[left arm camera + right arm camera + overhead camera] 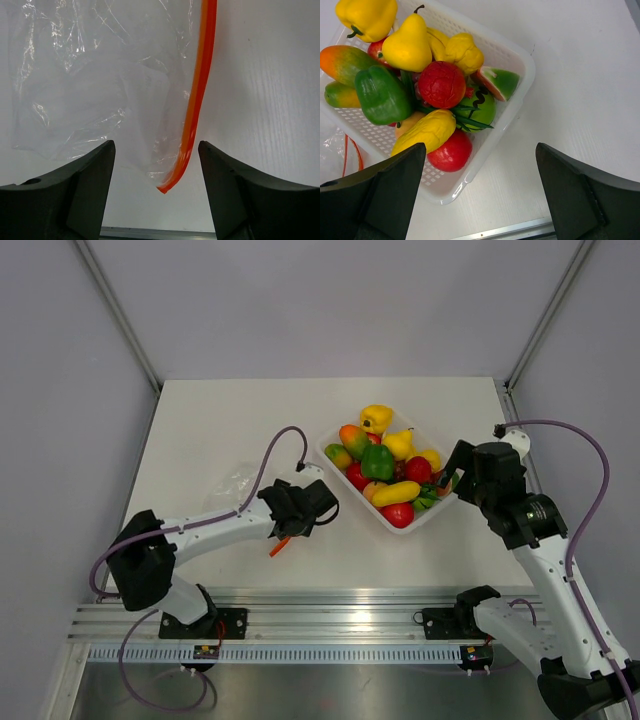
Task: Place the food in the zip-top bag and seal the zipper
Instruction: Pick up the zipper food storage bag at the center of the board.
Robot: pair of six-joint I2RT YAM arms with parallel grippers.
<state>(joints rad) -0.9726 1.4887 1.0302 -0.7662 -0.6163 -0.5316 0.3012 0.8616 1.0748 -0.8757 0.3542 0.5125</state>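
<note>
The clear zip-top bag [236, 485] lies flat on the table, left of the tray. In the left wrist view the bag [90, 85] fills the upper left, and its orange-red zipper [201, 85] runs down to a corner between my fingers. My left gripper [156, 145] is open and empty, hovering over that corner; in the top view it [298, 512] covers the bag's mouth. The food [385, 465] is piled in the white tray [415, 425]: yellow pepper [367, 17], pear [410, 45], green pepper [382, 95], red fruit [451, 152]. My right gripper [480, 145] is open and empty above the tray's right corner.
The tray's rim [520, 55] stands raised around the food. A metal rail [330, 600] runs along the table's near edge. Grey walls close in the left, right and back. A cable [285, 435] loops above the left wrist.
</note>
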